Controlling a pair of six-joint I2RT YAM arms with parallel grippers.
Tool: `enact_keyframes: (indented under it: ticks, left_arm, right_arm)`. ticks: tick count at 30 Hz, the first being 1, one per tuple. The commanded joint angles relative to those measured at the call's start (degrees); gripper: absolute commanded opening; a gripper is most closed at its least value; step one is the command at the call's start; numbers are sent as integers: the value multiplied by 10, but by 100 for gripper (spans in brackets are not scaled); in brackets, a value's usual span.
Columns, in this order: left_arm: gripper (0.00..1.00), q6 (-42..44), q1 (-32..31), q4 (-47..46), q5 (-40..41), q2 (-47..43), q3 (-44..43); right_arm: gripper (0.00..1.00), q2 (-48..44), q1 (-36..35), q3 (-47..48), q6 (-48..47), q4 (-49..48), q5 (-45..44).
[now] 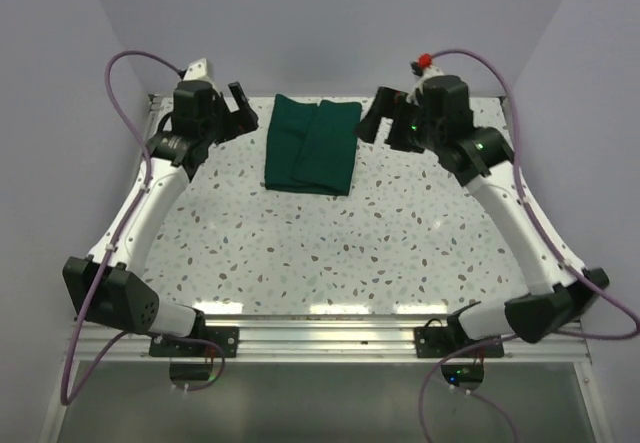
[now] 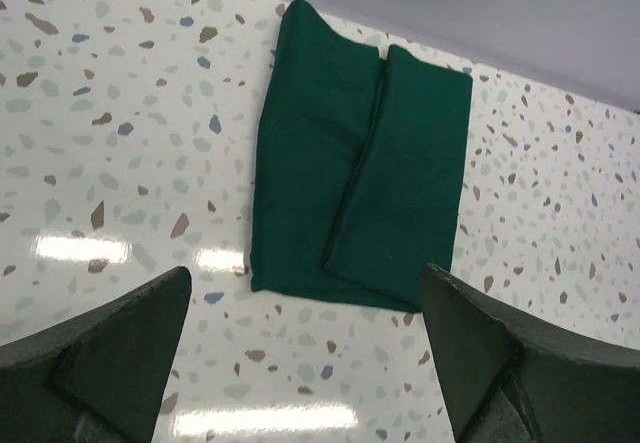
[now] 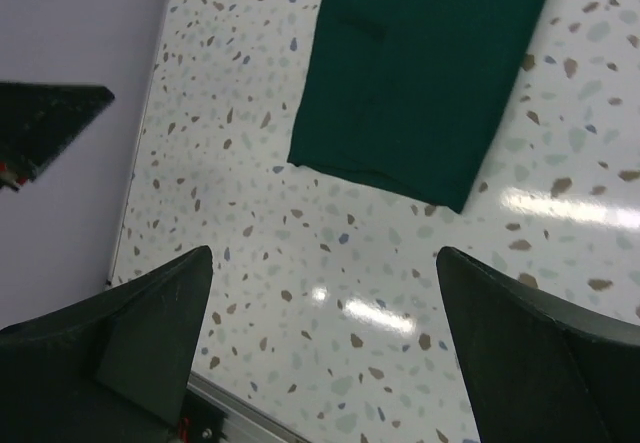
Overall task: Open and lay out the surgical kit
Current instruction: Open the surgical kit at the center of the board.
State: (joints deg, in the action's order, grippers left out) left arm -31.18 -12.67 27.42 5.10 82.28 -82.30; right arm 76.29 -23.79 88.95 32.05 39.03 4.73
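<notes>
Dark green cloth wrap (image 1: pixel 313 145) is lying folded shut and flat at the far middle of the speckled table (image 1: pixel 300 253), with two flaps meeting along a seam on top. Left gripper (image 2: pixel 305 271) is hovering near the wrap's left edge and right gripper (image 3: pixel 322 253) near its right edge. Both are holding their fingers wide apart, gripping nothing and touching nothing.

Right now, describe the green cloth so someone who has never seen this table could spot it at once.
Look at the white speckled table, toward its far edge. Between the left hand and the right hand, both black, lies a folded cloth. It is flat, solid dark green, with a seam down its middle where two flaps meet.
</notes>
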Motion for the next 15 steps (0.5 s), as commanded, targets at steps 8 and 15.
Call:
enact_keyframes:
  ticks: [8, 15]
  left_arm:
    - [96, 49, -12, 110, -30, -199, 125]
    - [91, 22, -12, 156, -48, -288, 167]
  right_arm:
    - [97, 350, -163, 346, -6, 190, -149]
    - [93, 539, -190, 549, 6, 250, -177]
